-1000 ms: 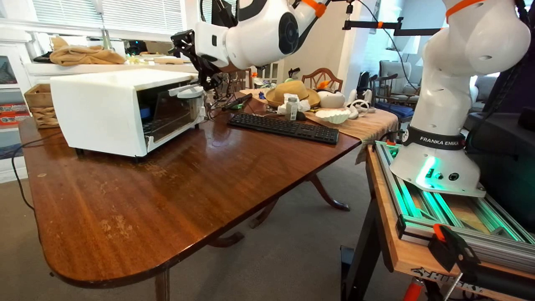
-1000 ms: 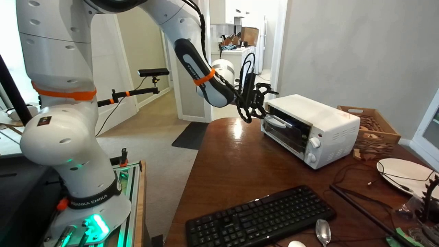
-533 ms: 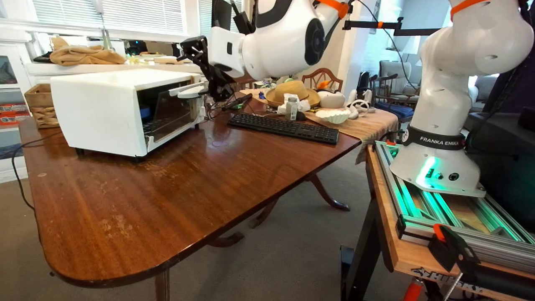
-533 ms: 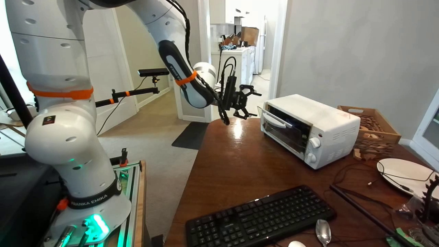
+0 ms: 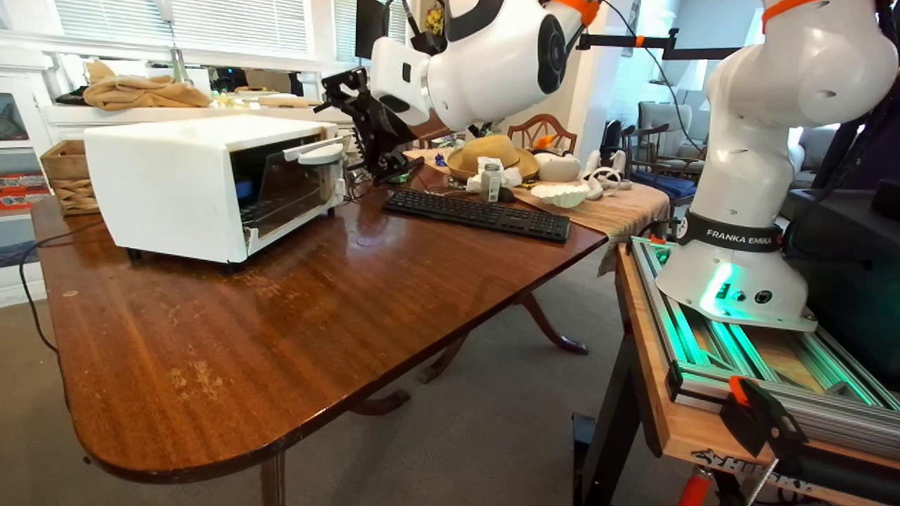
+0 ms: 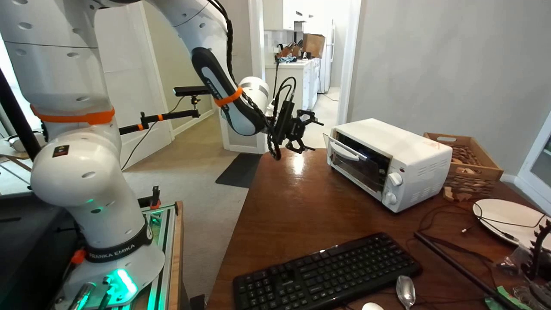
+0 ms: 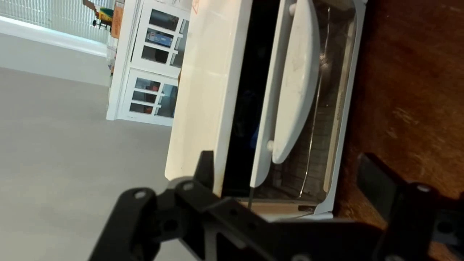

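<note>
My gripper (image 7: 285,163) is open and empty. Its black fingers stand wide apart in front of a white toaster oven (image 7: 203,83). The oven stands on the wooden table and also shows in both exterior views (image 5: 162,186) (image 6: 409,144). Its glass door is partly open, tilted outward at the top, with a dark gap above it. The white door handle (image 7: 297,79) lies beyond the fingers, not touched. In an exterior view, the gripper (image 6: 317,136) hangs above the table's far end, a short way from the door handle (image 6: 344,151). Something blue (image 5: 244,188) shows inside the oven.
A black keyboard (image 6: 327,275) lies on the table (image 6: 284,219). A wicker basket (image 6: 473,172) stands behind the oven. A white plate (image 6: 508,217), cables, a black rod (image 6: 460,267) and a spoon (image 6: 405,290) lie nearby. A hat (image 5: 485,154) and bottle (image 5: 490,183) sit farther along.
My gripper has backed away from the oven door and handle, then tilted and lowered slightly. It remains open. The oven and its door look unchanged.
</note>
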Robot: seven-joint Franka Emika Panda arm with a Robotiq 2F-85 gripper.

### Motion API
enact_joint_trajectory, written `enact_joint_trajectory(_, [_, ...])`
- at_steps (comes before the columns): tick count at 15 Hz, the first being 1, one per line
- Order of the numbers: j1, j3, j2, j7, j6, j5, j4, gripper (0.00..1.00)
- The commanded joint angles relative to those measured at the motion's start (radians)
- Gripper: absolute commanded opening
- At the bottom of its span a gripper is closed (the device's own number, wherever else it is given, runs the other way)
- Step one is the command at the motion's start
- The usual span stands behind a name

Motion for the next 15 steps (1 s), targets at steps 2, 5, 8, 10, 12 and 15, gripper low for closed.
enact_joint_trajectory(2, [-0.033, -0.058, 0.044, 0.026, 0.004, 0.018, 0.045, 1.00])
enact_joint_trajectory(5, [-0.060, -0.088, 0.076, 0.016, 0.021, 0.024, 0.084, 1.00])
enact_joint_trajectory(8, [-0.076, -0.097, 0.123, 0.022, 0.024, 0.017, 0.130, 1.00])
enact_joint_trajectory(10, [-0.084, -0.097, 0.157, 0.037, 0.020, -0.005, 0.169, 1.00])
enact_joint_trajectory(12, [-0.088, -0.094, 0.188, 0.049, 0.010, -0.026, 0.211, 1.00])
enact_joint_trajectory(15, [-0.094, -0.095, 0.229, 0.038, 0.001, -0.025, 0.281, 1.00])
